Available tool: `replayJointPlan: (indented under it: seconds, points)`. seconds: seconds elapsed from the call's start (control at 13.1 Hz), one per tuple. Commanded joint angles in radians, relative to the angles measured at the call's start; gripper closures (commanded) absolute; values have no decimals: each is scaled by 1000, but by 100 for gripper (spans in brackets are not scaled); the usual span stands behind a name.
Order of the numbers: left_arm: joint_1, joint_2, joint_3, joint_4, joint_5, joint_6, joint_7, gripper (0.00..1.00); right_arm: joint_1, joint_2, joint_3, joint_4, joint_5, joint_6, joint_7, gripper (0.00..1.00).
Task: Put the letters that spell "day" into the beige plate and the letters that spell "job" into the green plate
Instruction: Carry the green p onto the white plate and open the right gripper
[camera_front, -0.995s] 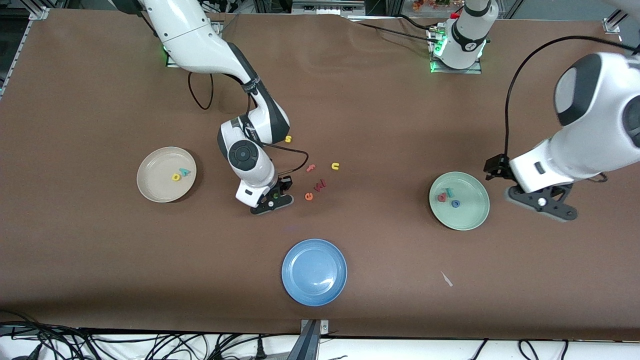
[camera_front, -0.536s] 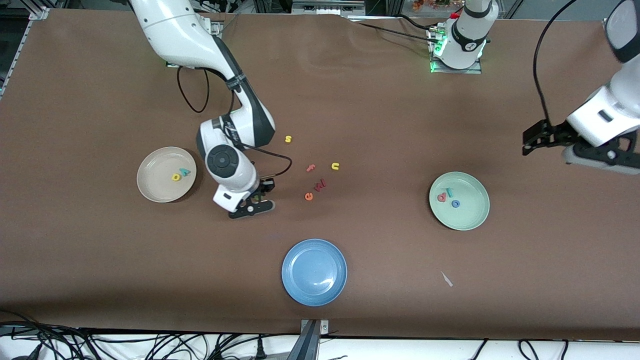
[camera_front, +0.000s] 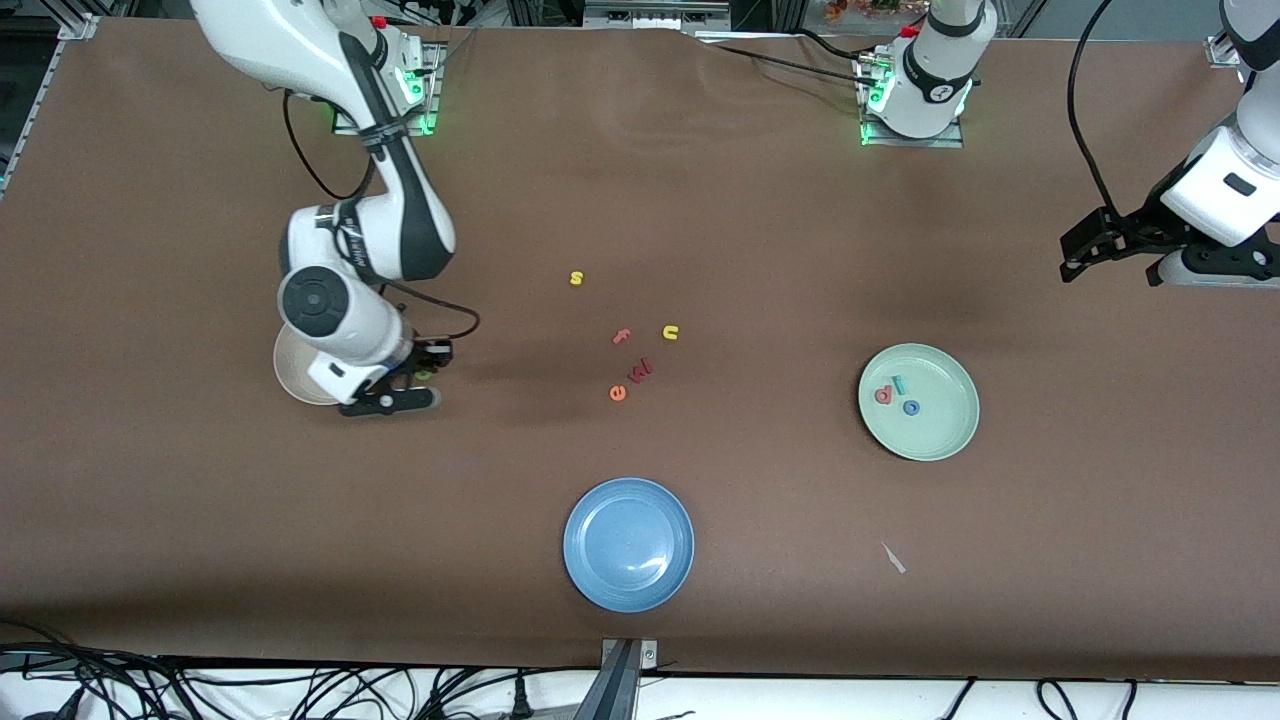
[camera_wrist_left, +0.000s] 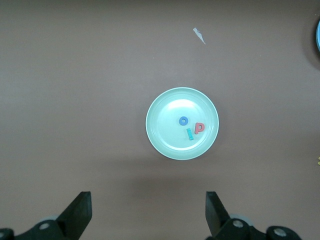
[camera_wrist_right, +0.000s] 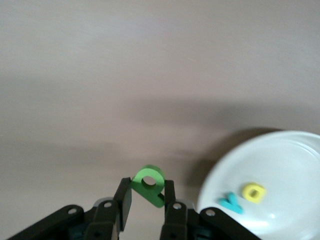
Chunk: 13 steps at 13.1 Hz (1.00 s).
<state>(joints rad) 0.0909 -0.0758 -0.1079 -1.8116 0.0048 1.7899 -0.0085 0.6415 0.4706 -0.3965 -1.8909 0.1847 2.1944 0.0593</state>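
Right gripper (camera_front: 418, 381), clamping the green letter (camera_wrist_right: 149, 185), is nearing the beige plate (camera_front: 292, 378); left gripper (camera_wrist_left: 148, 214) is waiting, fingers apart.

The right arm covers most of the beige plate (camera_front: 290, 378) in front view.

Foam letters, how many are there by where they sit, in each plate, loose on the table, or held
In the green plate: 3
In the beige plate: 2
Loose on the table: 5
Held in the right gripper: 1, the green letter
In the blue plate: 0
Total: 11
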Motion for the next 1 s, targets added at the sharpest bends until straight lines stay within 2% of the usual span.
replayJointPlan:
  seconds: [0.0,0.31,0.38,0.46,0.54,0.61,0.92]
  points:
    - [-2,-19,-3,-15,-26,-18,-24,0,4,-14,-57,-57,-2,5,-12,96]
    - [6,-9,-3,-2,-32,-26,-21,0,-54,11,-82,-51,-5,5,-61,95]
    - [6,-9,-4,-2,-32,-26,-21,0,-71,11,-84,-48,-5,4,-93,81]
    - [6,-7,-4,-2,-32,-26,-19,0,-104,11,-84,-42,-5,4,-136,57]
    - [6,-7,-4,-2,-32,-26,-19,0,-140,11,-82,-36,-5,4,-166,11]
    - [6,-7,-4,-2,-32,-26,-18,0,-146,13,-81,-24,-5,1,-174,0]
    - [-5,10,-9,15,-32,-26,-16,0,-115,16,-71,38,-1,-100,-139,0]
